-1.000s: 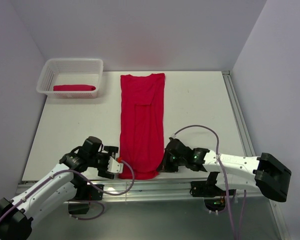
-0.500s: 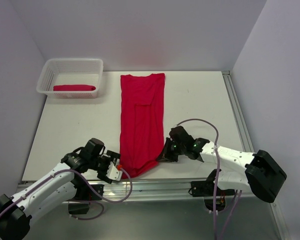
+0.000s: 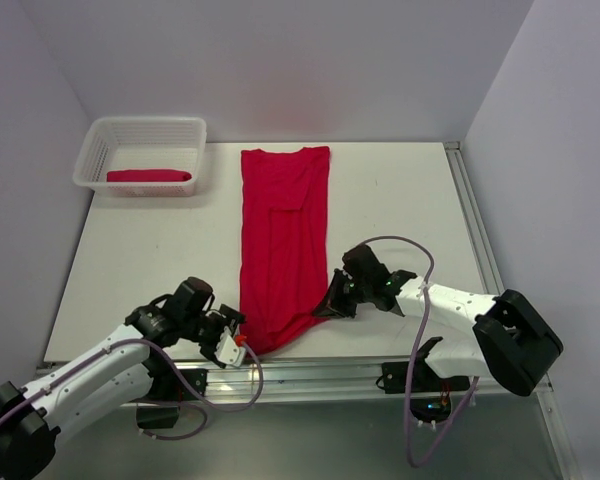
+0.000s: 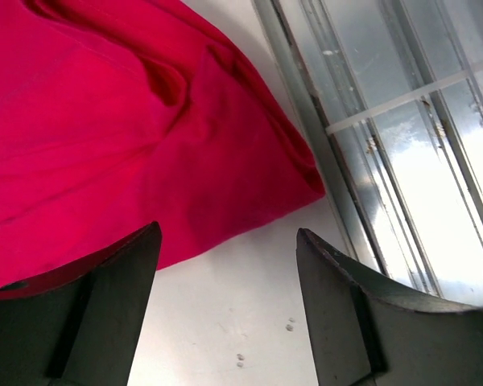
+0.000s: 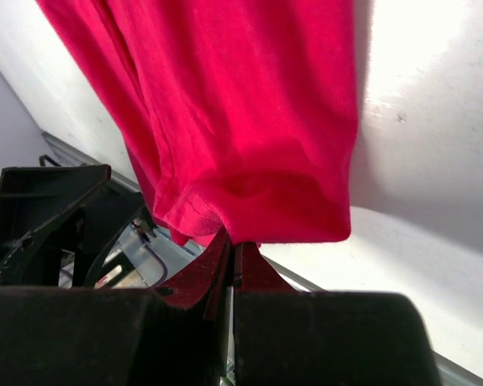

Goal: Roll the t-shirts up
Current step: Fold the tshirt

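Right end effector, lower centre-right of the top frame: fingers together, clamped on the right near corner of the t-shirt. You can confirm this on the right wrist view, where a fold of red hem is pinched at the closed tips and the cloth spreads away toward the top of the frame.

Left end effector, lower left of centre in the top frame: fingers apart, gripping nothing. On the left wrist view the left near corner of the hem lies just beyond the two dark fingertips, on the white counter. From this angle you probably cannot tell whether the left-hand finger touches the cloth.

T-shirt: folded to a long narrow strip, lying down the middle of the counter. Its near hem runs on a slant between the two end effectors, right corner higher in the frame.

Second t-shirt: a compact bundle inside the white lattice basket, upper left, well apart from the strip.

Metal rail: just beside the hem corner, right half of the left wrist view.
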### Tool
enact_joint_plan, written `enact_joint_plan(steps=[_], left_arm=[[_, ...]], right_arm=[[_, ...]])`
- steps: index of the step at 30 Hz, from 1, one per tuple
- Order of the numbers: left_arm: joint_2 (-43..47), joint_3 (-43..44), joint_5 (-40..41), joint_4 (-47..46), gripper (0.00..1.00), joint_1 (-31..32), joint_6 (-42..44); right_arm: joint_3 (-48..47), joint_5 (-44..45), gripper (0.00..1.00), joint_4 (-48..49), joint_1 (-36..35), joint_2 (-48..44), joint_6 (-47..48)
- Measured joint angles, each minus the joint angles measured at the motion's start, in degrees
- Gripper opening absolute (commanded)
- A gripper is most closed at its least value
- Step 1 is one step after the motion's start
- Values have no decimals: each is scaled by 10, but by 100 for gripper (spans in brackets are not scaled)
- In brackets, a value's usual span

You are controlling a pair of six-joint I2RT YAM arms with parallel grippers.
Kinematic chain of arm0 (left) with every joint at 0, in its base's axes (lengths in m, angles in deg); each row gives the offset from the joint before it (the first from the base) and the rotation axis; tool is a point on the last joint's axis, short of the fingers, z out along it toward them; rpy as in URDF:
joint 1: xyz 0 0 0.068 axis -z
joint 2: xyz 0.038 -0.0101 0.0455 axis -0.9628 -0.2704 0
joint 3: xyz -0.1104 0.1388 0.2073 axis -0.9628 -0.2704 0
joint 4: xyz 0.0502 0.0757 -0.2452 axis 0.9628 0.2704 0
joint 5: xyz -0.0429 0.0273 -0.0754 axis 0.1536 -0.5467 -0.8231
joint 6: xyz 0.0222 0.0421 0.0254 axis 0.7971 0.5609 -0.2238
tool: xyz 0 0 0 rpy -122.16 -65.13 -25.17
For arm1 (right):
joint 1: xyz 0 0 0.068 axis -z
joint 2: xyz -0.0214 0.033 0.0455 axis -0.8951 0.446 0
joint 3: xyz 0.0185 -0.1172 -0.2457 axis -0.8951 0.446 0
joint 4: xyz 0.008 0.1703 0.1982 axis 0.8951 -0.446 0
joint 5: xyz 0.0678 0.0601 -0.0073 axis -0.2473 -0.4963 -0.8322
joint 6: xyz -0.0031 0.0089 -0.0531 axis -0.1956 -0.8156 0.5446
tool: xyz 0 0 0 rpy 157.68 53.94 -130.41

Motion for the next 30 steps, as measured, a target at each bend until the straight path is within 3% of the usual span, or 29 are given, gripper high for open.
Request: enact_joint_plan(steps=[10,15,21,30], left_arm=[[32,-1,-29,8,67,2,14],[9,0,-38,30,67,35,29],[-23,2,-35,51,58,81,38],[-49,7,-7,10,52,101,30]], right_arm=[[9,-17,0,24,8,9,5],[16,-18,0,26,9,8,2],[16,-18,0,30,9,3,-5],[17,-21,0,39,9,2,-8]])
